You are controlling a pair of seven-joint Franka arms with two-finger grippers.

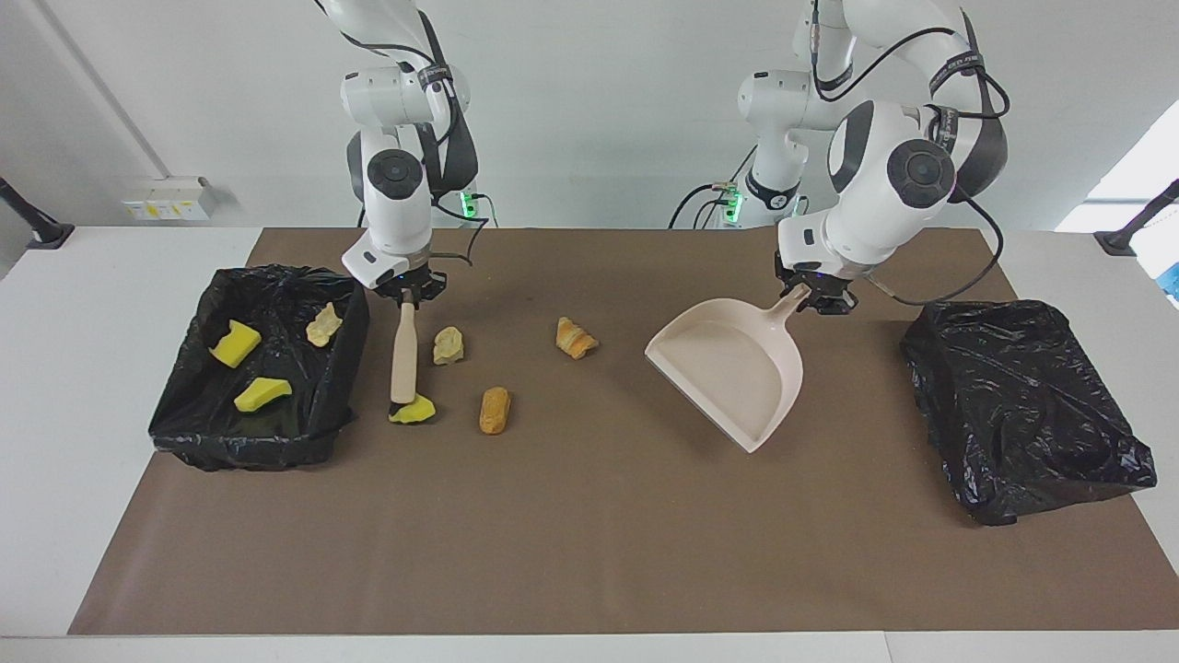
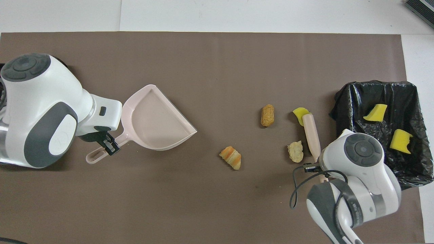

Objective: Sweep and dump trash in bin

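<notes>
My right gripper (image 1: 406, 295) is shut on the top of a pale brush (image 1: 402, 354), which slants low over the mat with its head on a yellow sponge chunk (image 1: 414, 412) beside the black-lined bin (image 1: 184, 433). From above, the brush (image 2: 311, 134) partly covers that chunk (image 2: 298, 113). More trash lies loose on the mat: a tan chunk (image 1: 449, 345), a croissant (image 1: 576, 338) and a bread roll (image 1: 495, 410). My left gripper (image 1: 812, 299) is shut on the handle of the pink dustpan (image 1: 732, 368), tilted with its handle up, toward the left arm's end.
Two yellow pieces (image 1: 235, 343) and a tan one (image 1: 323, 324) lie inside the bin at the right arm's end. A second black-bagged bin (image 1: 1022, 405) sits at the left arm's end, beside the dustpan. A brown mat (image 1: 589, 552) covers the table.
</notes>
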